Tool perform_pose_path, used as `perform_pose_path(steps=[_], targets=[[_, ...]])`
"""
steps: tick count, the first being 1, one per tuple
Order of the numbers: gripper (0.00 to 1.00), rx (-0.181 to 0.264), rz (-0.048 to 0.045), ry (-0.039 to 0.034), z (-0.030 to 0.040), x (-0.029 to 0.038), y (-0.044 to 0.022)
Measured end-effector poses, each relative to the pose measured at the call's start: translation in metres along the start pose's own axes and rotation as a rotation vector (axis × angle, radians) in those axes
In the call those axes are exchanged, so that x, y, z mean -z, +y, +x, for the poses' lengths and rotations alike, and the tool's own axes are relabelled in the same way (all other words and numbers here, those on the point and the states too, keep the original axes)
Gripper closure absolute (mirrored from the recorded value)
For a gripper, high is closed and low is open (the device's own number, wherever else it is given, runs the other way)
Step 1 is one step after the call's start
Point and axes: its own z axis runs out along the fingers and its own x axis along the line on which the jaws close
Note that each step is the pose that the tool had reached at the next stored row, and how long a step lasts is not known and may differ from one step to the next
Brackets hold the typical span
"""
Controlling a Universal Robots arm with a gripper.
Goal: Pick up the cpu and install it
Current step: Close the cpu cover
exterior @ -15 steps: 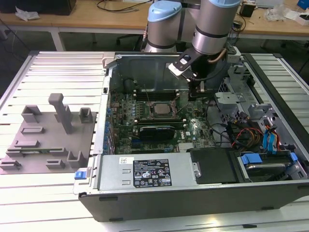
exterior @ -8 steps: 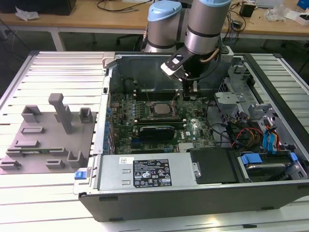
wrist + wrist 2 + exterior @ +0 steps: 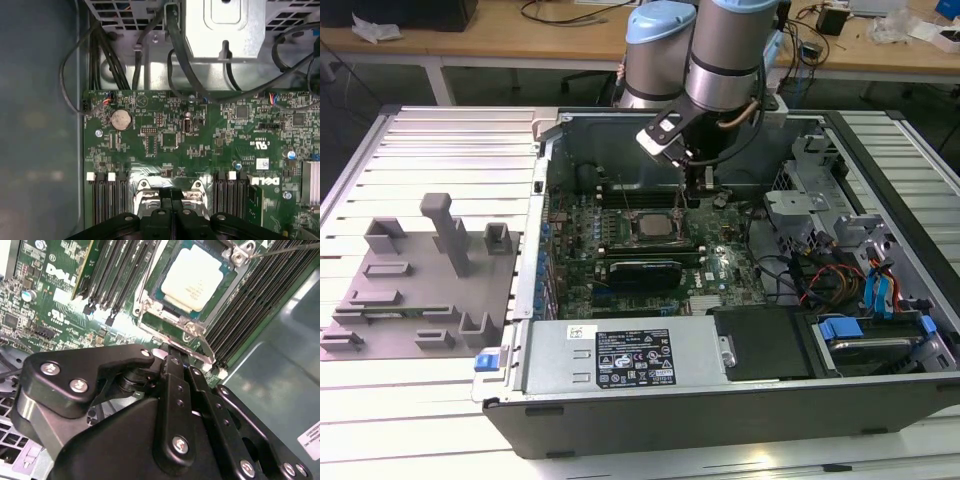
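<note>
**A:** How much of the job is done?

**B:** The cpu (image 3: 192, 277) is seen lying flat in its socket on the green board (image 3: 165, 140). In the exterior view it is found in the middle of the open computer case (image 3: 720, 400). So the picking up and the setting down are judged to be done.

**A:** Is anything held by the gripper?

**B:** Nothing is seen to be held. In the second wrist view the gripper (image 3: 172, 357) is shown with its two fingers pressed close together. The tips are right at the metal frame (image 3: 192, 331) at the edge of the socket. The cpu itself is not touched. In the exterior view the gripper (image 3: 690, 200) is placed just beside the cpu (image 3: 653, 228), on its far side and a little to the exterior view's right.

**A:** What may be left?

**B:** Maybe the locking down of the frame. It cannot be told if the frame is shut tight over the cpu.

**A:** What is hidden or hard to see?

**B:** The spot where the tips meet the frame is partly covered by the gripper's own black body. It cannot be told if something thin is pinched there. In the first wrist view the socket is cut off at the edge behind the gripper (image 3: 172, 192). In the exterior view a small bit of the board's far edge is hidden by the gripper.
</note>
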Motion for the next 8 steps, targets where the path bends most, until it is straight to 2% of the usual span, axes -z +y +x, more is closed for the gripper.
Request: perform_pose_path(steps=[4,8], targets=[[0.89,0.0,0.0,0.0,0.0003,-0.0001,-0.0047],[0.89,0.0,0.0004,0.0001,0.0003,-0.0001,-0.0048]])
